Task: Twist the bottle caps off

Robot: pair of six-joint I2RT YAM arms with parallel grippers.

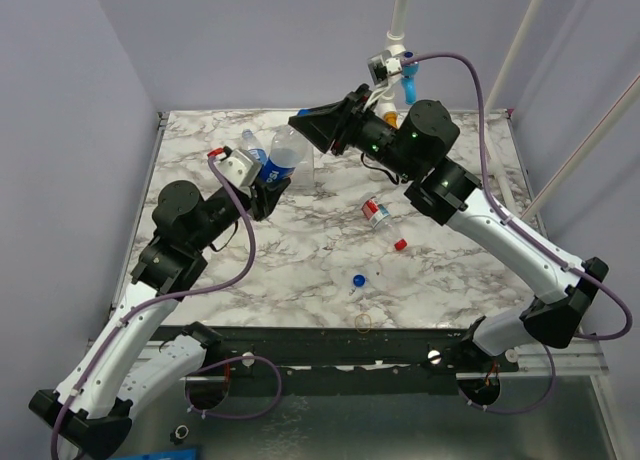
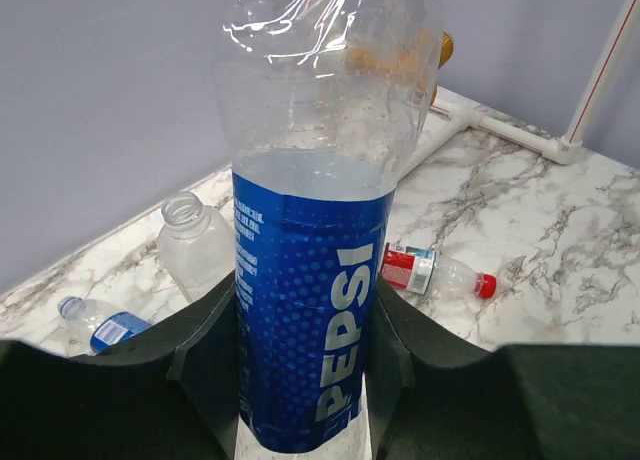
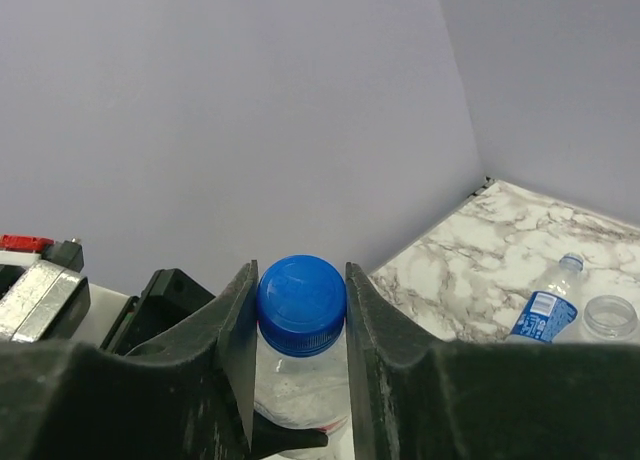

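Observation:
My left gripper (image 2: 305,380) is shut on the blue Pepsi label of a clear bottle (image 2: 305,310) (image 1: 280,160) and holds it off the table, tilted toward the right arm. My right gripper (image 3: 301,310) is shut on that bottle's blue cap (image 3: 301,303); in the top view its fingers (image 1: 308,128) partly hide the cap. A red-label bottle (image 1: 375,213) with a red cap (image 2: 486,285) lies mid-table. A small blue-label bottle (image 1: 252,145) lies at the back left. A loose blue cap (image 1: 358,280) lies near the front.
A wider clear label-less bottle (image 2: 195,245) with no cap stands by the back left wall, next to the small blue-label bottle (image 2: 100,325). A yellowish rubber-band ring (image 1: 363,323) lies at the front edge. A white pipe stand (image 1: 398,20) rises at the back.

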